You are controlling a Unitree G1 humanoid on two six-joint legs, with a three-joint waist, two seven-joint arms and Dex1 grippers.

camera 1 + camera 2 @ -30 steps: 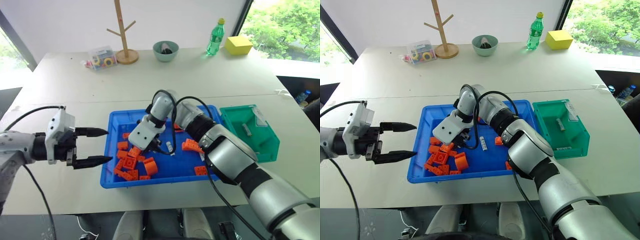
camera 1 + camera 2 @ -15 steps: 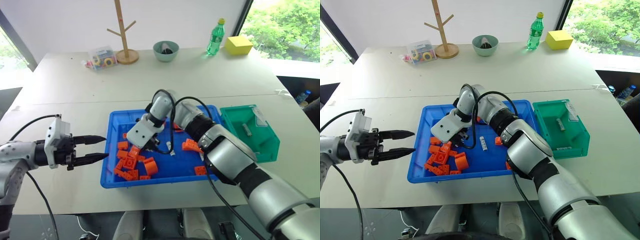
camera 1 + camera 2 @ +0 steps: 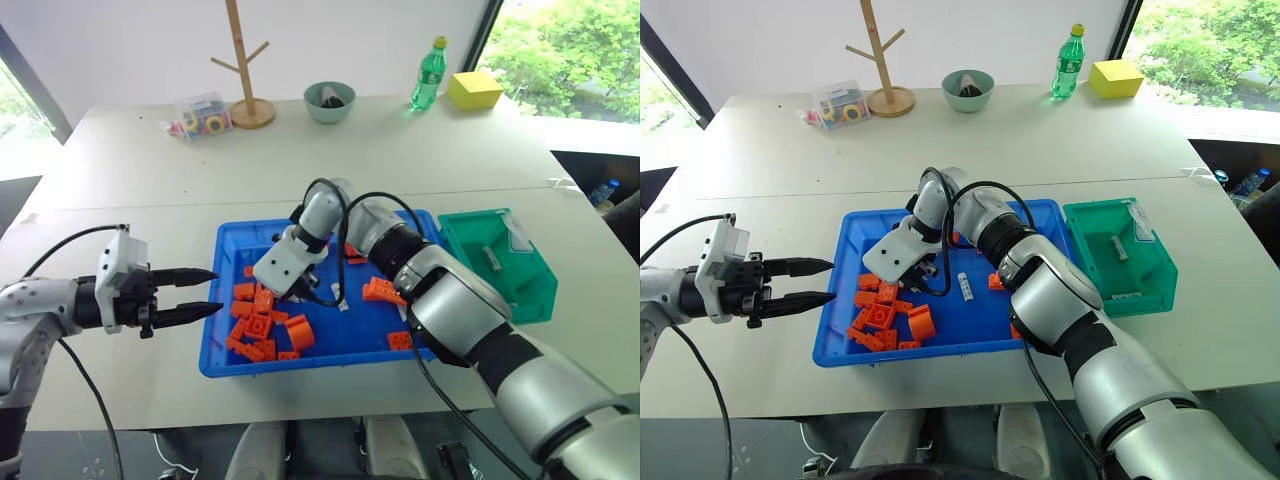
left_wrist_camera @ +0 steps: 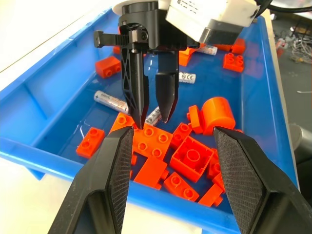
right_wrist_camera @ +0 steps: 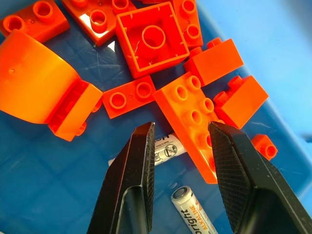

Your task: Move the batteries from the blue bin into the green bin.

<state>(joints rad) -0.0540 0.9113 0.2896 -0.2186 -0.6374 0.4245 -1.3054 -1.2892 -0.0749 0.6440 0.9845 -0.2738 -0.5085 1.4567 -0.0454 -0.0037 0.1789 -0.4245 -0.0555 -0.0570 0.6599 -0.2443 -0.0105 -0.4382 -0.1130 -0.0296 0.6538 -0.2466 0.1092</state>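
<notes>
**Right tool** [image 4: 152, 118]: points down into the left half of the blue bin [image 3: 300, 367]. Fingers spread a little and pinching nothing. The tips hang just over the bricks [image 3: 262, 328], with one battery [image 5: 165, 146] on the floor beneath the gap, half tucked under a brick.

**Left tool** [image 3: 203, 293]: hangs level just outside the blue bin's left wall, aimed right. Its tips stand apart and empty.

**Batteries, in blue bin:**
- one [image 5: 192, 214] loose beside the tucked one;
- one [image 4: 113, 101] lying beside bricks in the bin's right half, towards the near side;
- one [image 4: 187, 77] past the right tool, towards the bin's middle.

The rest may be hidden under bricks or the arm; cannot tell.

**Batteries, in green bin** [image 3: 455, 225]: one [image 3: 491, 258] lies on its floor and one by its near wall. The bin stands just beside the blue bin's right end.

**Surface** [image 3: 150, 190]: carries both bins near the robot. Along the far side stand a wooden stand [image 3: 240, 60], clear box [image 3: 203, 113], bowl [image 3: 330, 100], bottle [image 3: 427, 72] and yellow block [image 3: 475, 88], all well apart from the work.

**Progress, as judged:** early to middle. At least two batteries are delivered and at least four are left. The step in hand looks like a pick among the bricks, and the close-lying brick could be caught along with the battery.
</notes>
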